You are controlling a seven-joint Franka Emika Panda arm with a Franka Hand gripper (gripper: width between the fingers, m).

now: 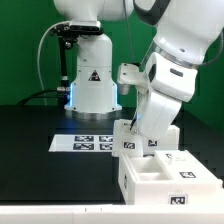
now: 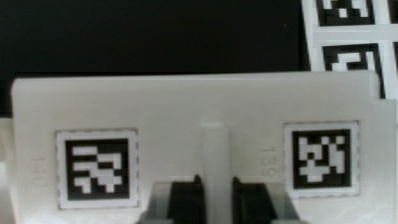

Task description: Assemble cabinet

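Observation:
The cabinet is in white tagged pieces at the exterior view's lower right. An open box body (image 1: 165, 178) stands there, and a tilted panel (image 1: 128, 138) is held at its back left corner. My gripper (image 1: 138, 128) comes down onto that panel from above. In the wrist view the panel (image 2: 178, 105) fills the lower two thirds of the picture, with one square tag on each side of a thin raised rib (image 2: 217, 150). My gripper (image 2: 217, 184) is shut on that rib. Both dark fingers (image 2: 185, 202) press against it with no gap showing.
The marker board (image 1: 85, 143) lies flat on the black table to the exterior view's left of the cabinet pieces; its tags also show past the panel (image 2: 352, 58). The white robot base (image 1: 92, 85) stands behind it.

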